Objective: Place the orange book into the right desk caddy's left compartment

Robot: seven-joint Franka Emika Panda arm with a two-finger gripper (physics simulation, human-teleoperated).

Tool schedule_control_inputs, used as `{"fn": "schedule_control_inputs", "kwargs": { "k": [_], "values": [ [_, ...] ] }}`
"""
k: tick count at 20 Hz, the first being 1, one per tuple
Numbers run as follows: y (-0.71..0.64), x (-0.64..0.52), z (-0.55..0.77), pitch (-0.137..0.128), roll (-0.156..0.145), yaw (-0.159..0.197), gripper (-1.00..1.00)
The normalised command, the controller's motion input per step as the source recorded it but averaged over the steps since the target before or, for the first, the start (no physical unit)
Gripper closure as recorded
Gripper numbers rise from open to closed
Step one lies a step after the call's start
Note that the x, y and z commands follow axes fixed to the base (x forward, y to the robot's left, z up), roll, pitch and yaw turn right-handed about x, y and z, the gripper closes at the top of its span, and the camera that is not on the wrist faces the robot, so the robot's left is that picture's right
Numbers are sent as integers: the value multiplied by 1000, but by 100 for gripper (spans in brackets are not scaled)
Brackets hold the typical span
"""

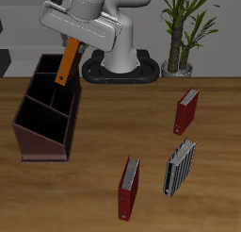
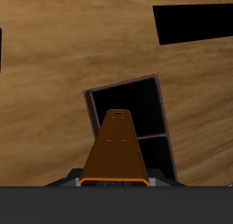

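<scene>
My gripper (image 1: 72, 45) is shut on the top end of the thin orange book (image 1: 68, 62). The book hangs nearly upright and slightly tilted, with its lower end just above the back part of the right desk caddy (image 1: 42, 141), a dark maroon-brown box with inner dividers. In the wrist view the orange book (image 2: 116, 150) runs from my gripper (image 2: 115, 180) down toward a dark open compartment of the caddy (image 2: 146, 100). I cannot tell from these views whether the book's lower end is inside the compartment or touches the rim.
A dark red book (image 1: 186, 110) stands mid-table. Another dark red book (image 1: 128, 188) and a black-and-grey book (image 1: 180, 167) stand near the front edge. The robot base (image 1: 122, 64) and a potted plant (image 1: 179, 33) are at the back.
</scene>
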Motion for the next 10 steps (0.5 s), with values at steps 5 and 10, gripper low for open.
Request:
{"fn": "schedule_control_inputs", "kwargs": {
  "k": [5,10],
  "values": [
    [-70,164,63,24,1,9,100],
    [-23,138,-33,21,60,18,100]
  ]
}}
